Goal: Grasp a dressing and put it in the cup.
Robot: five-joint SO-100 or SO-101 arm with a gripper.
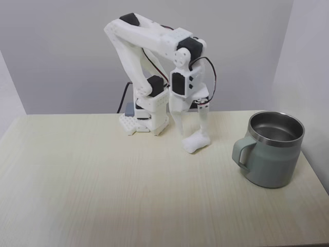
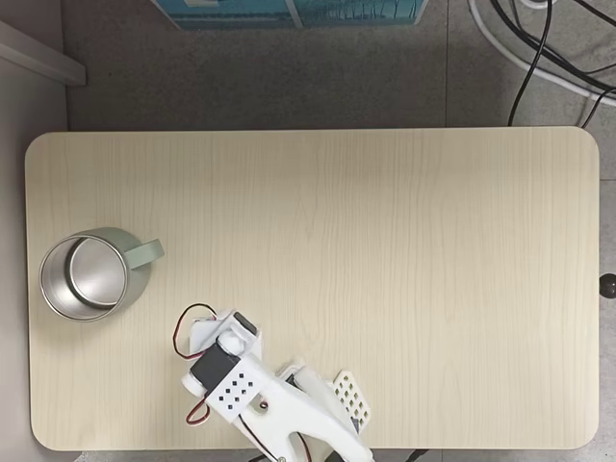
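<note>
The gripper point(image 1: 196, 140) is seen pointed down at the table point(image 1: 103, 185), open about the dressing point(image 1: 197, 142), apparently resting there, left of the cup point(image 1: 270, 152). From above, the dressing is hidden beneath the arm point(image 2: 241, 380).

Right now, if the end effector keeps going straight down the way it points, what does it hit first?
The dressing: the end effector points down with its fingertips at the roll, apparently straddling it. Under that is the table. Contact is unclear.

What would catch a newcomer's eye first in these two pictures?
The white plastic arm's gripper reaches down at the table's back edge, open, its fingers apart at a small white gauze roll on the pale wooden table. To its right in that fixed view stands a squat grey-green mug, steel-lined and empty.
</note>
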